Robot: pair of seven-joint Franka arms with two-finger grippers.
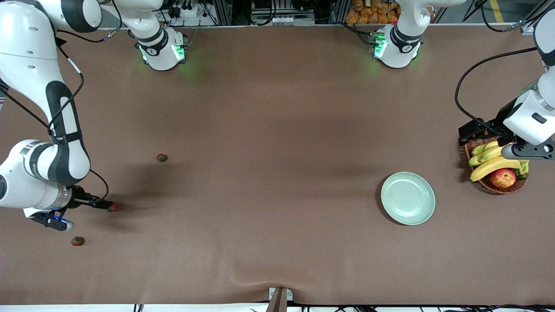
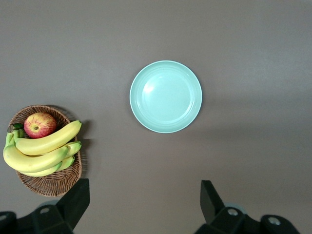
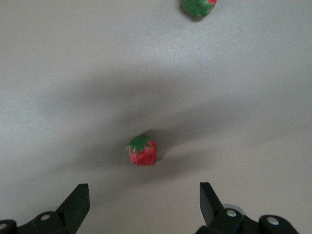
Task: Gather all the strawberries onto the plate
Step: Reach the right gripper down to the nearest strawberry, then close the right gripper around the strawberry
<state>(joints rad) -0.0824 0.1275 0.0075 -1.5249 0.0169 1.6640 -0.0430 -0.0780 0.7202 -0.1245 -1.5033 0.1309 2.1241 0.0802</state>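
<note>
- We see the right gripper [image 1: 102, 203] low over the table [image 1: 269, 130] at the right arm's end, its fingers [image 3: 78, 202] standing apart with nothing between them.
- In the right wrist view one strawberry [image 3: 142, 150] lies on the table ahead of the spread fingers, untouched; in the front view this berry [image 1: 112, 207] sits just at the fingertips.
- We find a second strawberry [image 1: 162, 158] at about one o'clock from the first, farther from the front camera and well apart from it; it is out of the right wrist view [image 3: 198, 7].
- A third strawberry [image 1: 78, 241] lies at about seven o'clock from the first, nearer to the front camera.
- The plate [image 1: 408, 198], pale mint-green and holding nothing, rests toward the left arm's end of the table, well apart from all three berries.
- The left gripper [image 1: 505, 151] waits over a wicker basket [image 1: 503, 187], its fingers [image 2: 73, 202] apart and holding nothing.
- The basket, at about two o'clock from the plate, holds bananas [image 1: 492, 164] and an apple [image 1: 503, 177].
</note>
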